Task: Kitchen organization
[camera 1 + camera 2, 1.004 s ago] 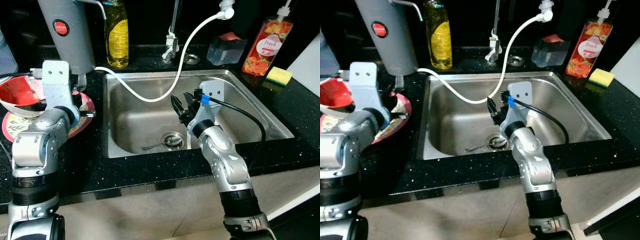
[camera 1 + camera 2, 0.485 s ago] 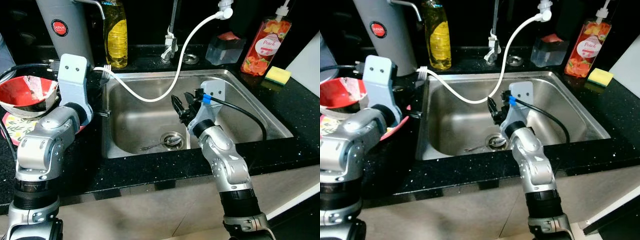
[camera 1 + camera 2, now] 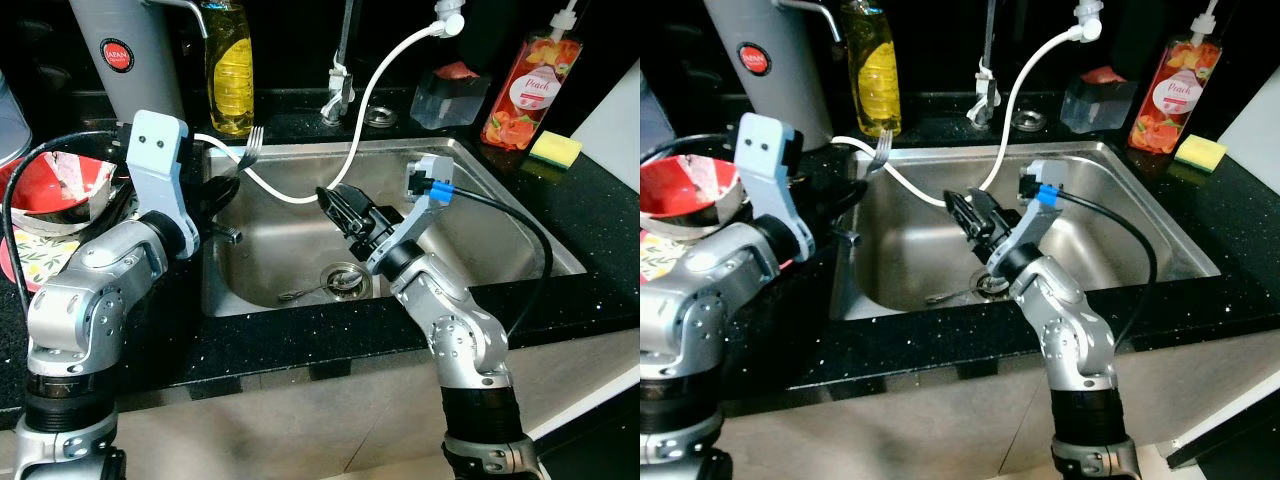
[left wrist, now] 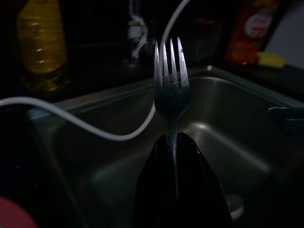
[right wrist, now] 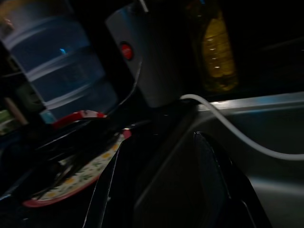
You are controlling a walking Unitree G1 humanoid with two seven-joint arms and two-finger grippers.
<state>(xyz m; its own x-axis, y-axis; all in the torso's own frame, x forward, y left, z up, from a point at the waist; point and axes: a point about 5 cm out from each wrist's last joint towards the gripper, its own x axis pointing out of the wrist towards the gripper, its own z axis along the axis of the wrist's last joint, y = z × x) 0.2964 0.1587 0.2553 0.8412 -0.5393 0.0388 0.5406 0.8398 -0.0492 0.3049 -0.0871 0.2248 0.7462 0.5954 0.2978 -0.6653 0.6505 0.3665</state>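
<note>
My left gripper [image 3: 224, 188] is shut on a metal fork [image 3: 250, 142] and holds it tines-up over the left rim of the steel sink [image 3: 520, 222]. The left wrist view shows the fork [image 4: 170, 85] standing straight out from the closed fingers [image 4: 156, 190]. My right gripper [image 3: 345, 210] hangs open inside the basin above the drain [image 3: 345, 277], pointing left toward the fork, with nothing between its fingers [image 5: 111, 190]. A spoon [image 3: 305, 292] lies on the sink floor beside the drain.
A red bowl [image 3: 50, 190] sits on a floral plate [image 3: 25, 268] left of the sink. Behind stand a grey flask [image 3: 135, 60], a yellow bottle [image 3: 230, 70], the tap [image 3: 340, 80] with a white hose [image 3: 360, 110], a peach soap bottle [image 3: 520, 85] and a sponge [image 3: 557, 148].
My left gripper has carried the fork rightward from over the plate to the sink's left rim. My right gripper has swung left and now points toward the fork.
</note>
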